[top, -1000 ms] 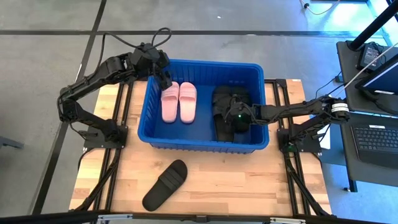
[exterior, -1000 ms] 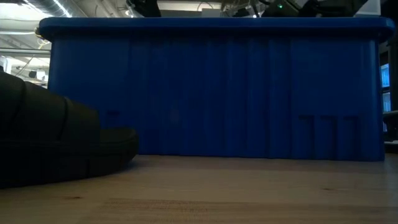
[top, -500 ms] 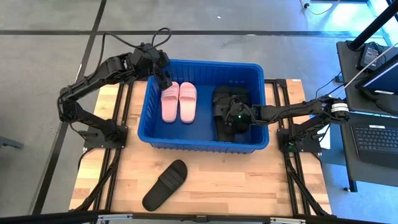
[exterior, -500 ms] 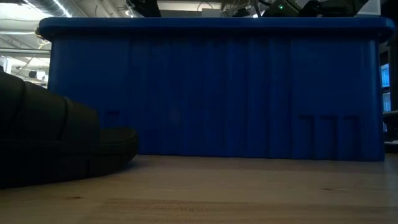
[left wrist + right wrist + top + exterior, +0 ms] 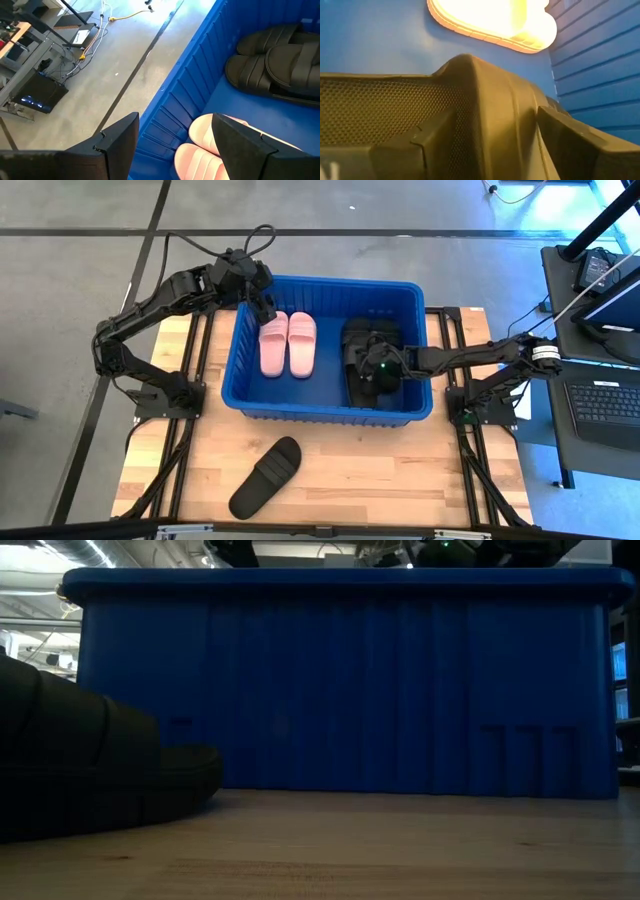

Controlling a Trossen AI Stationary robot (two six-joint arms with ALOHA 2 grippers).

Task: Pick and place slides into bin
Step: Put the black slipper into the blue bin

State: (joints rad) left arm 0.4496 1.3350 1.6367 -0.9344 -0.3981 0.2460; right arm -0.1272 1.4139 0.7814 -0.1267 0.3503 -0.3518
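While the left gripper [image 5: 266, 313] is held spread and empty over the bin's [image 5: 330, 412] far-left corner, just above the pink slides [image 5: 289, 343], no change is noted on that side against the earlier views. The pink pair is seen lying side by side on the bin floor toward its left wall. To the right, black slides [image 5: 362, 340] are stacked against the right wall, their exact count not determinable. The right gripper [image 5: 378, 372], clenched a second ago, is now found released, its fingers [image 5: 425, 145] parted either side of a black strap [image 5: 490, 105]; the slide is judged delivered. One black slide [image 5: 266, 477] remains on the table [image 5: 400, 470] near the front edge, left of centre, well apart from both arms. The bin's front wall stands between it and either gripper, so lifting clear of the rim is judged necessary.
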